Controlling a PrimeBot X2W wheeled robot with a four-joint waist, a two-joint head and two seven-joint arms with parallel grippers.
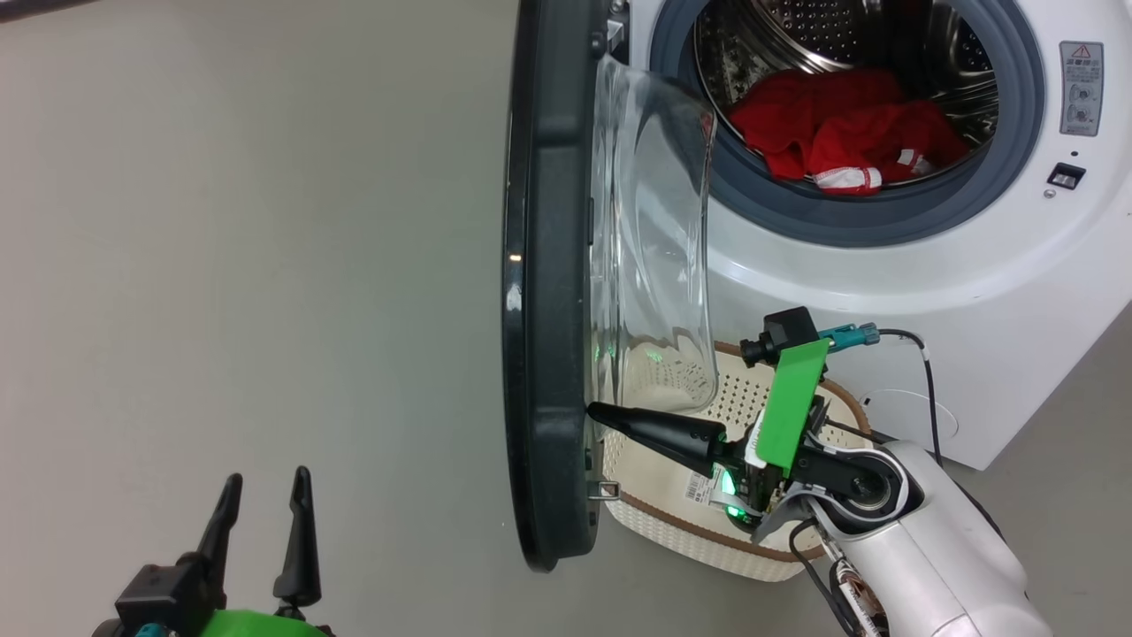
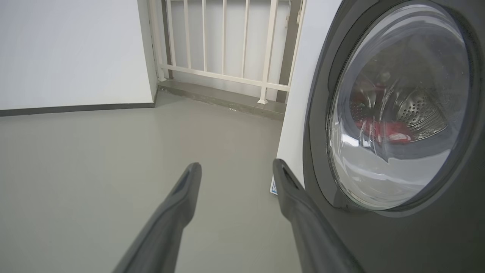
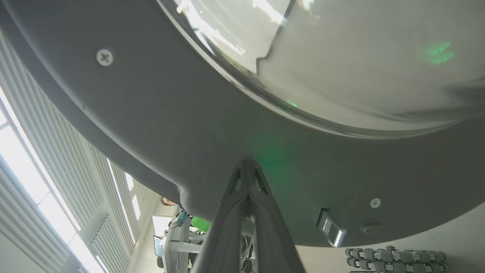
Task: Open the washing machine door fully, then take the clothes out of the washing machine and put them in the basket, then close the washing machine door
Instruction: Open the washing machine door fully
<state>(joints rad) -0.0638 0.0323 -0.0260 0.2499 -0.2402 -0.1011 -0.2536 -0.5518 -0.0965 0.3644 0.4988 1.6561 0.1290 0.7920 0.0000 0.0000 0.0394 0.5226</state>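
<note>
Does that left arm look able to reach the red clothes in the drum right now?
Probably not: the open washing machine door stands between the left gripper and the red clothes.

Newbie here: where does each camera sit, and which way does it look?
Head view: on the head, looking down at the washing machine door, the clothes, the basket; left end effector and right end effector show.
Left wrist view: on that wrist, facing the door's outer face; its spread fingers show.
Right wrist view: on that wrist, close against the door's inner side; its shut fingers show.
All three share the door.
</note>
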